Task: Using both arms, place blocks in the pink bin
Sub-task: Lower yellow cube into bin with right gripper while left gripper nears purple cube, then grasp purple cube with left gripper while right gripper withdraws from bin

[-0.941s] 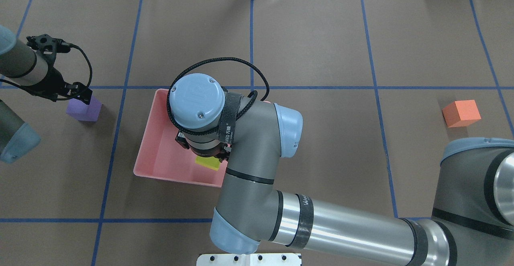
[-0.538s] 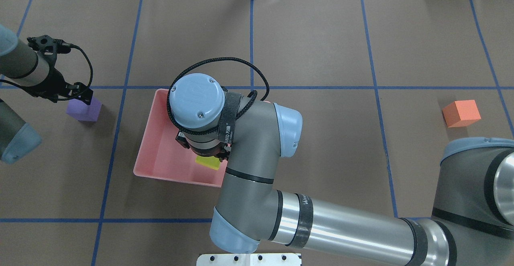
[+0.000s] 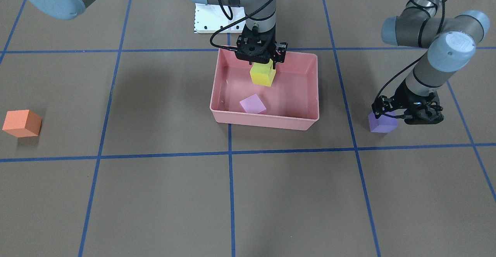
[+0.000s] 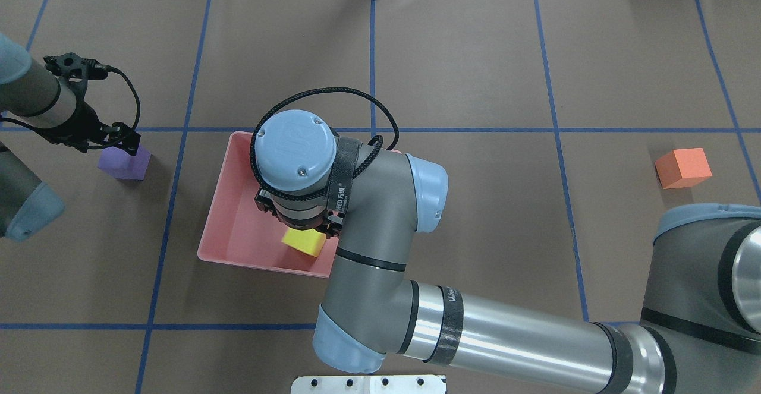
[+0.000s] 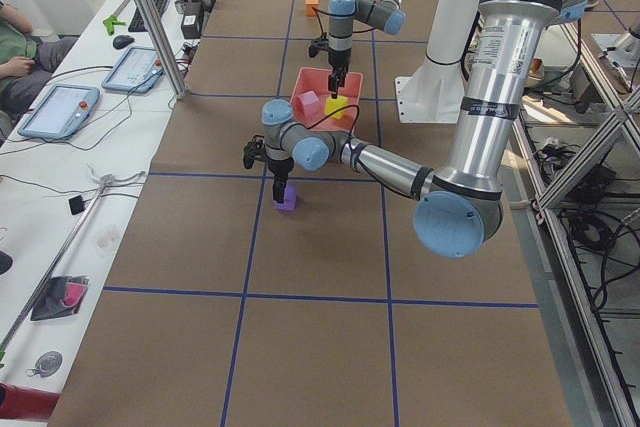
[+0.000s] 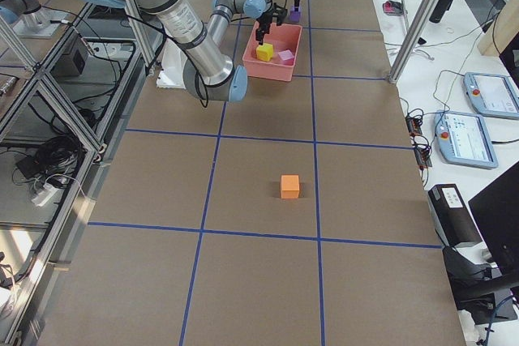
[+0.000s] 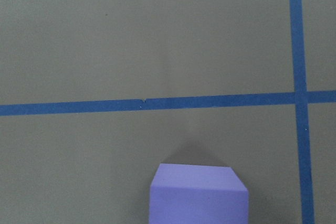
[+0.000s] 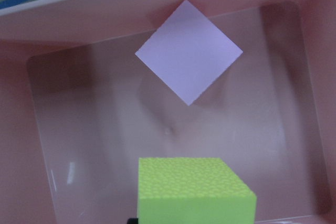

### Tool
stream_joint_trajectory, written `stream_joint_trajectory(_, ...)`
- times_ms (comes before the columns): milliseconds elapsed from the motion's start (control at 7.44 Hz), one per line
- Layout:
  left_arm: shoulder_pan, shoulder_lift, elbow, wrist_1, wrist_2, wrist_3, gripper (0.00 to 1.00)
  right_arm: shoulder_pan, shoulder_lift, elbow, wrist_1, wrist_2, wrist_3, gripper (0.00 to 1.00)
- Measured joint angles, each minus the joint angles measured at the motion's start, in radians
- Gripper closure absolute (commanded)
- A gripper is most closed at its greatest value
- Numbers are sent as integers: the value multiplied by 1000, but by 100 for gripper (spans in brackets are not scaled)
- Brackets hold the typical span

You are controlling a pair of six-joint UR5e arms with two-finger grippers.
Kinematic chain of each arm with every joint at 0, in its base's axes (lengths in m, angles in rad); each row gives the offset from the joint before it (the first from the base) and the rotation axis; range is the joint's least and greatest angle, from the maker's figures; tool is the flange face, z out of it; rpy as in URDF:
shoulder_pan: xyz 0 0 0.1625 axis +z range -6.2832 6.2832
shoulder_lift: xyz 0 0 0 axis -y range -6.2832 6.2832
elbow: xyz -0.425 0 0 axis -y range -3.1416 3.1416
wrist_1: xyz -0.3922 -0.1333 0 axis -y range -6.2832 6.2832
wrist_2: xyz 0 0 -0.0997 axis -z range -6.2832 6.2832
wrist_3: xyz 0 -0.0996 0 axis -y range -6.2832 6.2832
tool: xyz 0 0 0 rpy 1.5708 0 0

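Two blocks are within the pink bin: yellow block under the right claw, lilac block nearby. Left claw at purple block; cannot tell either claw's grip.

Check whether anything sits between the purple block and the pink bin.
Nothing visible lies on the table between the purple block and the pink bin. Over the bin, though, the right gripper hangs with the yellow block right below.

Silver-grey arms wear light-blue joint caps (black cables looped outside).
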Motion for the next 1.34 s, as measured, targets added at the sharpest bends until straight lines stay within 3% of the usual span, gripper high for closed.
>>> stream_joint_trajectory(403, 5, -3, 32, -39, 0, -9, 1, 16, 4, 12, 1, 2, 3, 1)
stream_joint_trajectory(538, 12, -4, 62, -89, 0, -29, 14, 27, 4, 22, 0, 5, 3, 1)
stream_joint_trajectory(806, 24, -9, 91, -146, -1, -59, 100, 48, 4, 44, -7, 18, 3, 1)
stream_joint_trajectory(1075, 23, -6, 80, -152, -3, -66, 100, 75, 3, 56, -14, 51, 2, 1)
stream_joint_trajectory(1344, 17, 1, 9, -90, -21, -67, 100, 107, 1, 106, -64, 83, -2, 1)
